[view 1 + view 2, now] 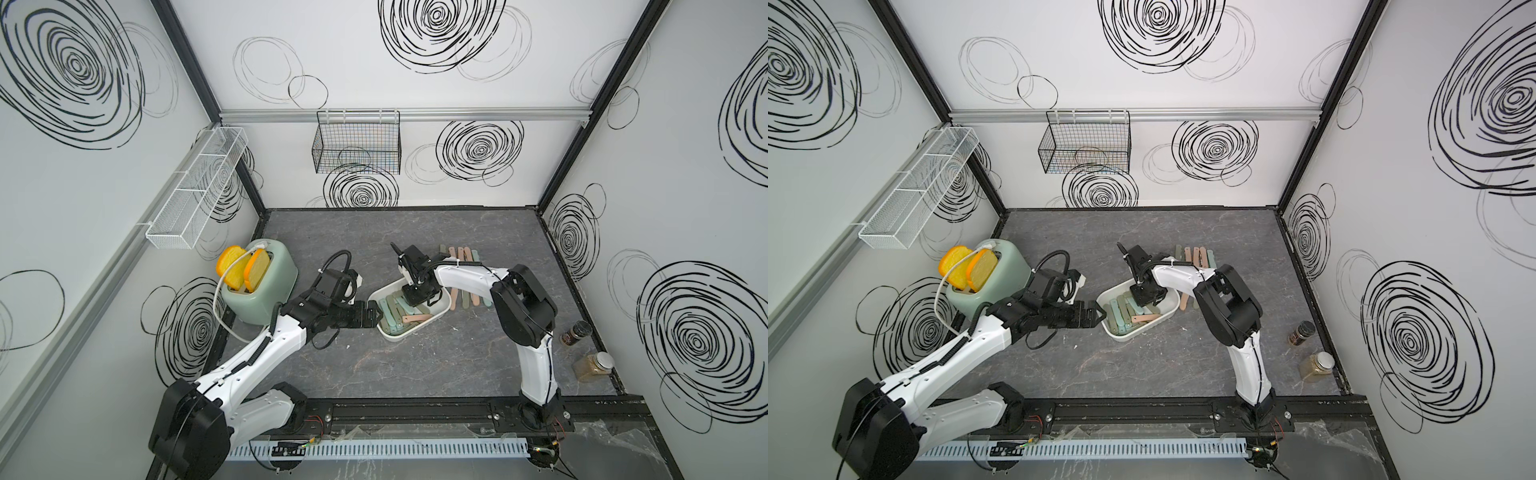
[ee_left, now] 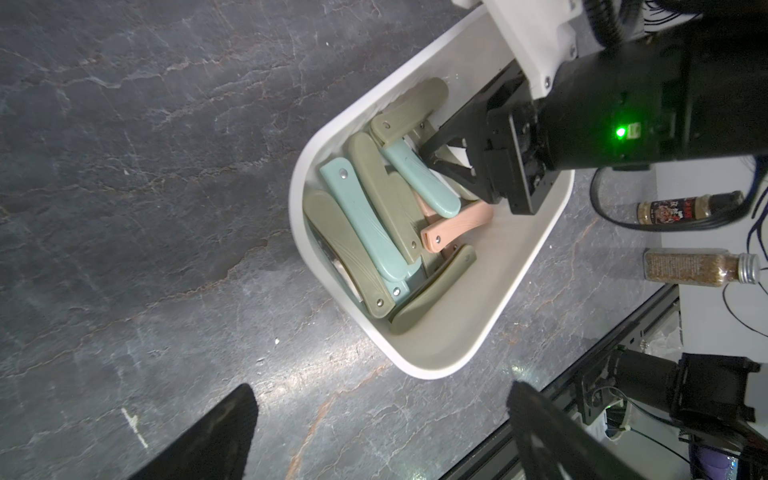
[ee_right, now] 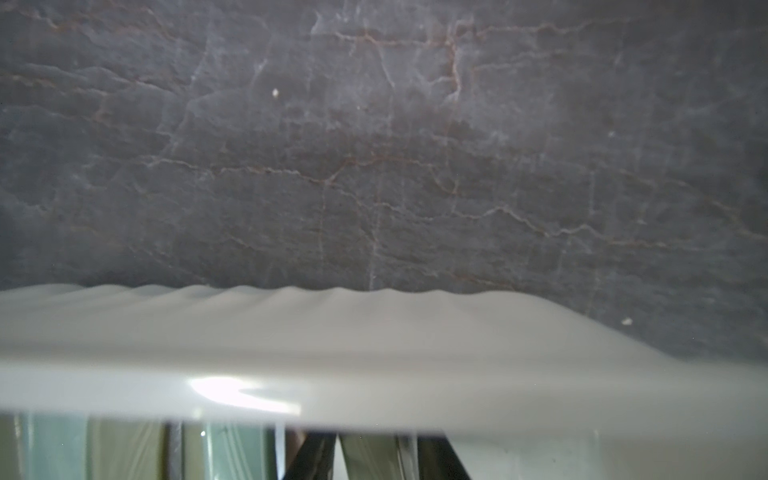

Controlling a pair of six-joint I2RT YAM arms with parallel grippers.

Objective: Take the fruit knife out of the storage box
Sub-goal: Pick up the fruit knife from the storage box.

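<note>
**Top views.** White storage box (image 1: 445,308) (image 1: 1121,337) sits mid-table (image 1: 415,374), skewed to the table's edges, with open slate in front of and behind it. The left gripper (image 1: 371,316) is level at the box's left end. The right gripper (image 1: 419,302) points straight down inside the box, its arm arched over the right rim. A row of loose knives (image 1: 461,254) lies on the slate just behind that arm. A toaster (image 1: 266,299) holding two bread slices (image 1: 232,268) crowds the left arm's flank. Spice jars (image 1: 577,332) stand by the right wall, close together.

**Left wrist.** This view shows the contents: folded fruit knives (image 2: 365,224) in teal, olive and pink, heaped crosswise in the box. The left gripper's fingers (image 2: 224,432) are spread wide with nothing between them, short of the rim. The right gripper's fingers (image 2: 461,120) angle together beside a teal handle (image 2: 419,178), something pale between them. Clamped or not, cannot tell.

**Right wrist.** Blurred. The box wall (image 3: 374,353) is close up, with bare slate past it. Dark fingers (image 3: 316,457) flank an olive handle.
</note>
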